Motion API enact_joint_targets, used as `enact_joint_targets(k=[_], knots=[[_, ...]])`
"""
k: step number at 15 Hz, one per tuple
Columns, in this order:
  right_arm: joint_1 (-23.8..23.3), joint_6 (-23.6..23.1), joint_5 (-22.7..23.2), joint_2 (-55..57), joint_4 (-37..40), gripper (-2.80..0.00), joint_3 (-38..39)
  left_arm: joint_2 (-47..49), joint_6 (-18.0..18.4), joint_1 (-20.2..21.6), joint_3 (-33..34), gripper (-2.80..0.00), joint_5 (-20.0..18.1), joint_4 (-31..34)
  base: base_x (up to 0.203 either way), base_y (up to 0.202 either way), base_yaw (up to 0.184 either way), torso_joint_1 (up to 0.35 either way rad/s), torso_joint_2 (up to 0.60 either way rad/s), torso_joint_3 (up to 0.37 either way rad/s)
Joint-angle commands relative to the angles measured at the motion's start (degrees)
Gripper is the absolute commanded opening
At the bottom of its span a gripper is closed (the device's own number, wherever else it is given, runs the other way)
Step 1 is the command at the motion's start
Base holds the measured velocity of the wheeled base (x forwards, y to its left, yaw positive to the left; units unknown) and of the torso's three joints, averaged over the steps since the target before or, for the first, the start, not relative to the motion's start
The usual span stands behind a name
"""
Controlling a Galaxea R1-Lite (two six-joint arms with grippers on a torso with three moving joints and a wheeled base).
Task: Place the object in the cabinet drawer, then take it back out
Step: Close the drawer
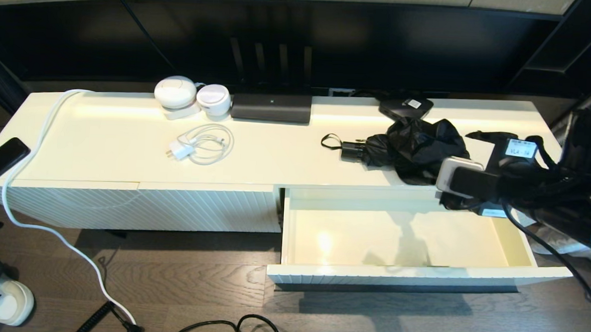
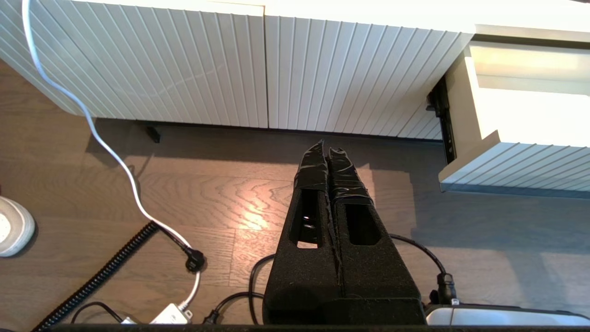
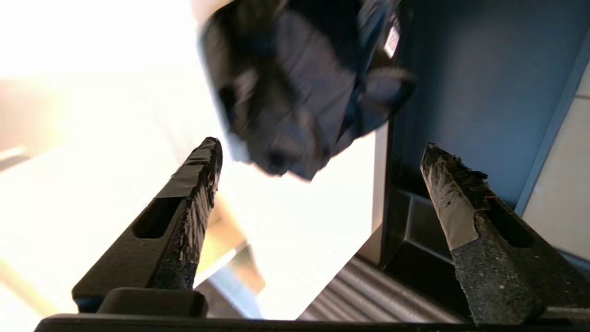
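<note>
- The umbrella point(image 1: 406, 148) lies on the cabinet top point(image 1: 102, 137) toward its right end, just behind the open drawer, with its bunched black fabric to the right and its short handle and thin wrist loop point(image 1: 330, 140) pointing left.
- The cabinet drawer point(image 1: 397, 235) stands pulled out at the right half of the cabinet; its cream inside shows only shadows and a glare spot.
- The right gripper point(image 3: 322, 152) has its two fingers spread wide with nothing between them; in the right wrist view the umbrella point(image 3: 299, 87) sits ahead of the tips, apart from both fingers, though that picture is blurred and the gap is hard to judge.
- In the head view the right arm point(image 1: 524, 186) reaches in from the right, over the drawer's back right corner and just beside the umbrella's fabric.
- The left gripper point(image 2: 328, 154) is parked low over the wooden floor point(image 2: 230, 193) in front of the closed ribbed panel point(image 2: 184, 69), its fingers pressed together and holding nothing.
- A flat black box point(image 1: 406, 106) with a white label rests behind the umbrella, near the back edge.
- A white charger point(image 1: 180, 151) with its coiled cable lies on the left half of the top, well apart from the umbrella.
- Behind it stand two round white devices point(image 1: 191, 96), and beside them a dark rectangular unit point(image 1: 271, 107).
</note>
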Motion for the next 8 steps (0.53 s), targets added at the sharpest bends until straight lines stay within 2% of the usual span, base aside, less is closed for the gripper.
enact_joint_targets(k=[1, 2, 5, 8], knots=[[0.2, -0.3, 0.0, -6.8, -0.1, 0.0, 4.8, 0.0, -0.1, 0.0, 0.0, -2.8, 0.0, 0.0, 0.0, 0.0, 0.0, 0.0, 0.0, 0.0], [0.2, -0.1, 0.4, -8.5, -0.1, -2.8, 7.4, 0.0, -0.1, 0.0, 0.0, -2.8, 0.0, 0.0, 0.0, 0.0, 0.0, 0.0, 0.0, 0.0], [0.4, 1.7, 1.5, -11.3, 0.5, -2.8, 13.6, 0.0, -0.1, 0.0, 0.0, -2.8, 0.0, 0.0, 0.0, 0.0, 0.0, 0.0, 0.0, 0.0], [1.5, 4.7, 1.9, -12.3, 6.4, -2.8, 15.4, 0.0, -0.1, 0.0, 0.0, -2.8, 0.0, 0.0, 0.0, 0.0, 0.0, 0.0, 0.0, 0.0]])
